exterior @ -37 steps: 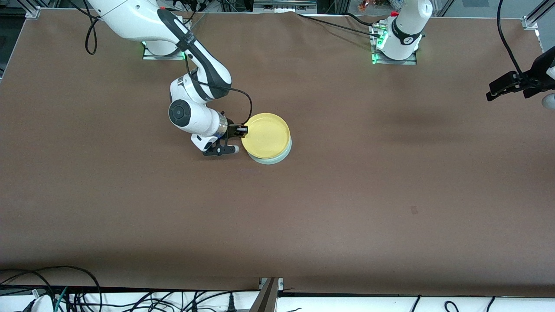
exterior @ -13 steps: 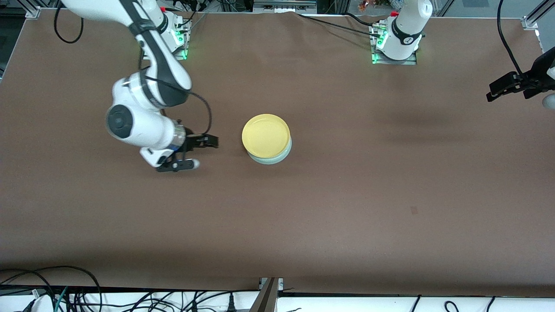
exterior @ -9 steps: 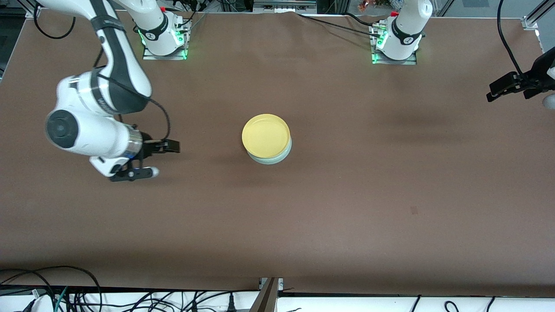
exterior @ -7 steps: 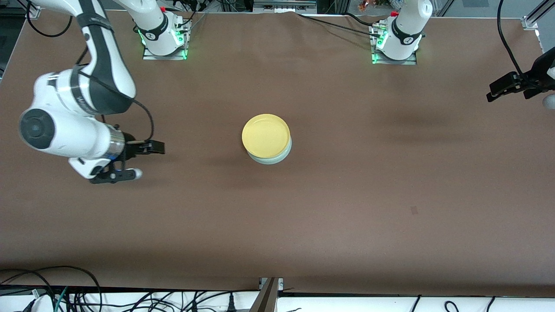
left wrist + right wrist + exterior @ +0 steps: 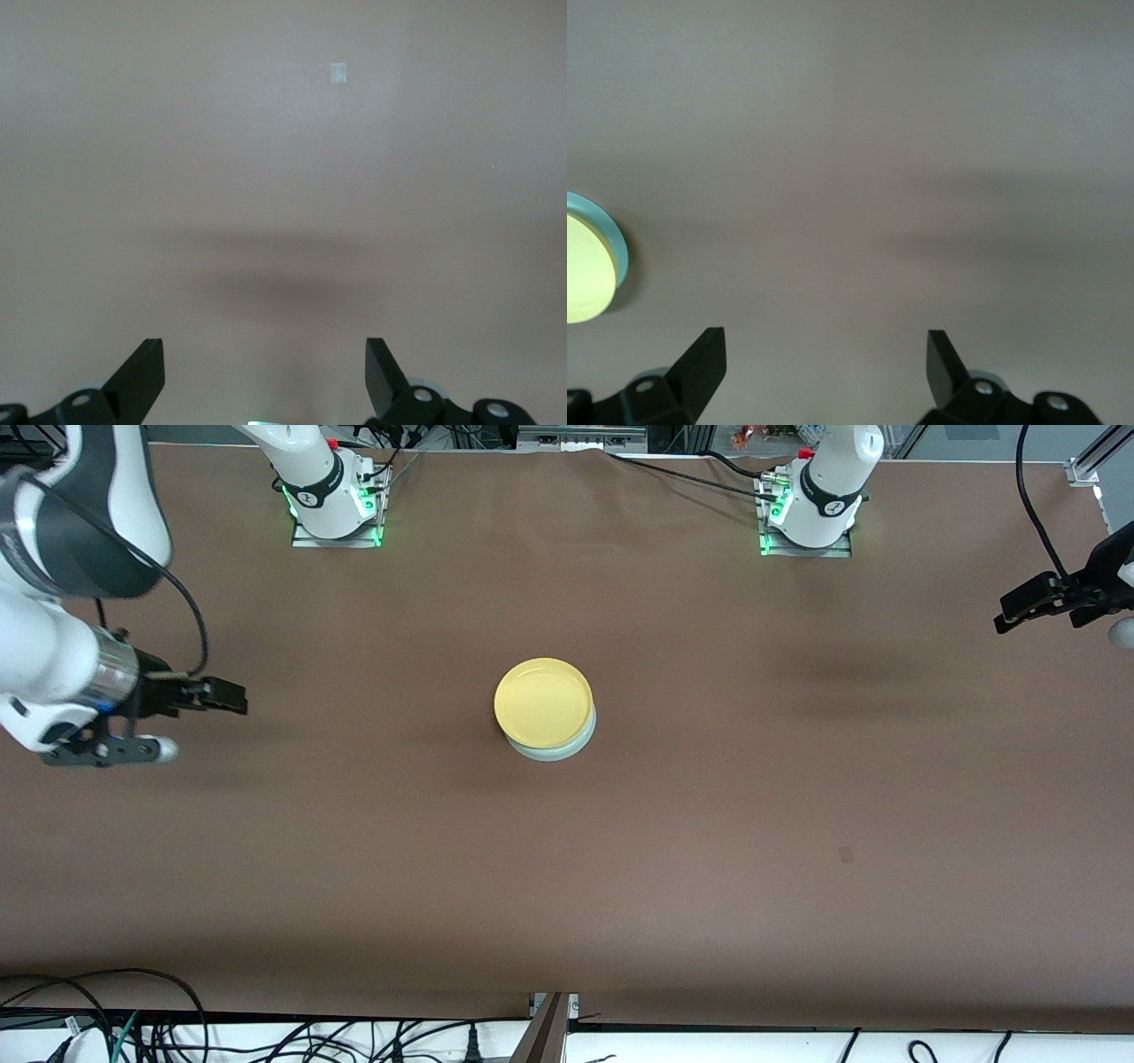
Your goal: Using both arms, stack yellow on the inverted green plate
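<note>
The yellow plate [image 5: 542, 701] lies right way up on the upturned green plate [image 5: 567, 749] in the middle of the table; only the green plate's edge shows under it. My right gripper [image 5: 232, 696] is open and empty, up over the table's right-arm end, well apart from the stack. In the right wrist view its gripper [image 5: 824, 345] is over bare table, with the yellow plate [image 5: 583, 270] and the green rim [image 5: 620, 252] at the frame's edge. My left gripper [image 5: 1005, 618] is open and empty over the left-arm end; its wrist view [image 5: 264, 354] holds bare table only.
The brown table [image 5: 709, 797] carries a small dark mark [image 5: 846, 855] nearer the front camera toward the left arm's end; it shows pale in the left wrist view [image 5: 337, 73]. Cables [image 5: 106, 1019] lie past the table's front edge.
My right gripper let go of the yellow plate's rim and drew away toward the right arm's end of the table. The stack stayed put. The left arm has not moved.
</note>
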`<action>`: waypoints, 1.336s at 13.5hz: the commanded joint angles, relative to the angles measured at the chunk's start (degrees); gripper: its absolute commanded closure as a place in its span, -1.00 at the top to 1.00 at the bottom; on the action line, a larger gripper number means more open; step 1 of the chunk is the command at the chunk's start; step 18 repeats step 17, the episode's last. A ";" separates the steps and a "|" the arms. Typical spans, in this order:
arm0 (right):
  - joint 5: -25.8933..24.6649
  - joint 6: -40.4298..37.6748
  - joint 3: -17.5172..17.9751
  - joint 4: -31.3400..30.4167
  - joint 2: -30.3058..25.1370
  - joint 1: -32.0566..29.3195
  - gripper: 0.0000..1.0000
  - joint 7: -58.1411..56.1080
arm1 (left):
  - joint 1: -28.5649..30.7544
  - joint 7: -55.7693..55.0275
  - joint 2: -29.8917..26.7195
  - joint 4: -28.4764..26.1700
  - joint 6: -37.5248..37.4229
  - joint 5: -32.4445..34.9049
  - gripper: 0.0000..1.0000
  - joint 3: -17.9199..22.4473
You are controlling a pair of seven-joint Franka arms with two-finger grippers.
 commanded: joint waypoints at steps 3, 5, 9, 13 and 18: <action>-1.48 -3.62 1.04 -1.19 -5.77 -3.88 1.00 -0.04 | 0.39 1.16 0.01 0.54 0.16 -0.87 1.00 -0.19; -1.22 -4.33 1.30 -1.28 -7.45 -5.19 1.00 -0.91 | 0.39 1.16 0.01 0.54 0.16 -0.87 1.00 -0.19; -4.72 -7.48 4.11 -0.85 -9.13 -5.82 1.00 -4.78 | 0.39 1.16 0.01 0.54 0.16 -0.87 1.00 -0.19; -4.56 -9.43 3.59 -0.67 -8.69 -5.73 1.00 -4.69 | 0.39 1.16 0.01 0.54 0.16 -0.87 1.00 -0.19; -4.65 -8.99 3.59 -0.67 -8.69 -5.82 1.00 -4.95 | 0.39 1.16 -0.08 0.54 0.16 -0.87 1.00 -0.19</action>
